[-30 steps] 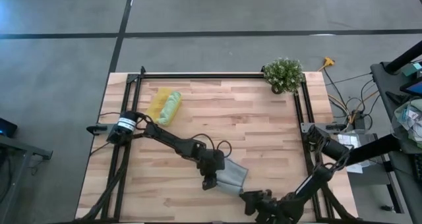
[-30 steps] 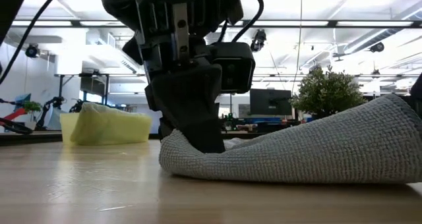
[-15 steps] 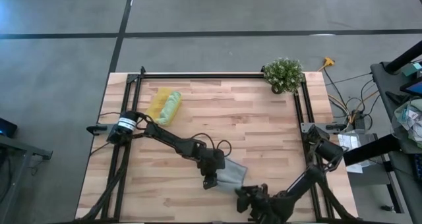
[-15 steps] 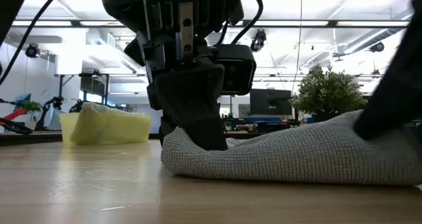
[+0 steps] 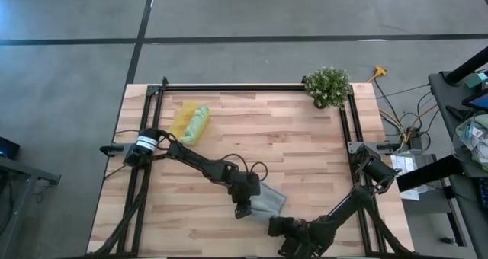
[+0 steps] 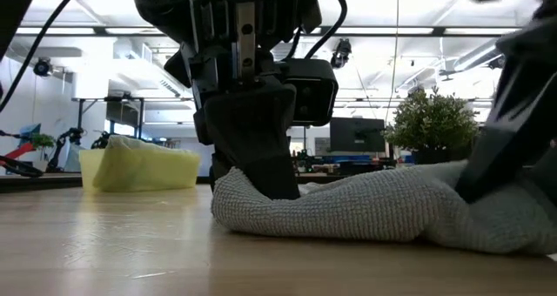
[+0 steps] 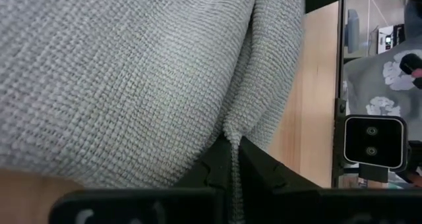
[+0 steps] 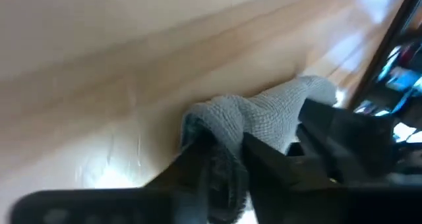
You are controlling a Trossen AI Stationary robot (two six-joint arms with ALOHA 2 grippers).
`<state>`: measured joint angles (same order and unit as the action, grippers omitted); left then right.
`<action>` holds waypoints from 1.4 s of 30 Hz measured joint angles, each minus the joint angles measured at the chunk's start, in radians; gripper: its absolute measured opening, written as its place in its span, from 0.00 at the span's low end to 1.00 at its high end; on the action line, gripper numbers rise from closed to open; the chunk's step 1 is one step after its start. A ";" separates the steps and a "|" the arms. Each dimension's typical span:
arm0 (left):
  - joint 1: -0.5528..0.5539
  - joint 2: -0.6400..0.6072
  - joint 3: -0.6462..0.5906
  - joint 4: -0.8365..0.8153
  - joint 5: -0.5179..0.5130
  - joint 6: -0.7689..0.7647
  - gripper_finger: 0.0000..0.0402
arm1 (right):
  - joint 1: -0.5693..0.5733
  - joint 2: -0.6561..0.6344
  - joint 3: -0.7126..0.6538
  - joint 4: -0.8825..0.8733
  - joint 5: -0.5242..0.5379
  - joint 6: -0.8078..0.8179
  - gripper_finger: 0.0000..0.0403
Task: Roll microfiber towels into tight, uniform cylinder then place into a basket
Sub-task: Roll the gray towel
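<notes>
The grey-blue microfiber towel [image 5: 268, 200] lies loosely bunched on the wooden table, near its near edge. My left gripper [image 5: 242, 207] is shut on the towel's left end [image 6: 228, 200]. My right gripper [image 5: 276, 227] comes in from the near right and is closing on the towel's other end. The light green towel [image 5: 198, 124] lies rolled in the yellow basket [image 5: 181, 120] at the far left. My left gripper pinches a narrow fold of the towel [image 7: 232, 137] between its two fingers, at the left end. The fingers slant down from the table's left. That end rests on the table. My right gripper has the towel's bunched near-right end [image 8: 221, 128] between its two fingers [image 8: 198, 161]. It slants down from the table's near right. The cloth there lies low on the table [image 6: 452, 222].
A potted plant [image 5: 328, 85] stands at the far right corner. Black frame rails [image 5: 347, 129] run along the table's left, far and right edges. Bare wood lies between the basket and the grey towel.
My right gripper has moved along the near edge toward the table's left and down onto the grey towel's right end. That end stood raised a second ago and now lies lower. The left end has stayed in place.
</notes>
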<state>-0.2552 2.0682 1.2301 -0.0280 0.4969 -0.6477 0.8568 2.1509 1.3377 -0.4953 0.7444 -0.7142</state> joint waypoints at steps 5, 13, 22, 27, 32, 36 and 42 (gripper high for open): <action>-0.003 0.000 0.000 0.000 0.000 -0.001 0.00 | -0.019 -0.008 -0.001 0.025 -0.068 0.224 0.04; -0.025 -0.005 0.000 0.002 -0.001 0.011 0.00 | -0.020 -0.067 -0.063 0.122 -0.161 0.546 0.02; -0.061 -0.024 0.001 0.007 -0.044 0.185 0.00 | -0.012 -0.212 -0.384 0.601 -0.209 0.721 0.02; -0.073 -0.056 0.003 0.010 -0.069 0.244 0.00 | -0.013 -0.293 -0.577 0.897 -0.209 0.893 0.02; -0.081 -0.075 0.004 0.010 -0.147 0.290 0.00 | -0.024 -0.298 -0.689 1.009 -0.227 1.140 0.02; -0.085 -0.070 0.003 -0.001 -0.213 0.292 0.00 | -0.034 -0.256 -0.709 1.031 -0.243 1.325 0.02; -0.089 -0.046 0.002 -0.007 -0.227 0.293 0.00 | -0.035 -0.205 -0.705 1.171 -0.283 1.344 0.02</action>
<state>-0.3439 2.0223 1.2316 -0.0354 0.2703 -0.3550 0.8219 1.9461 0.6329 0.6754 0.4610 0.6300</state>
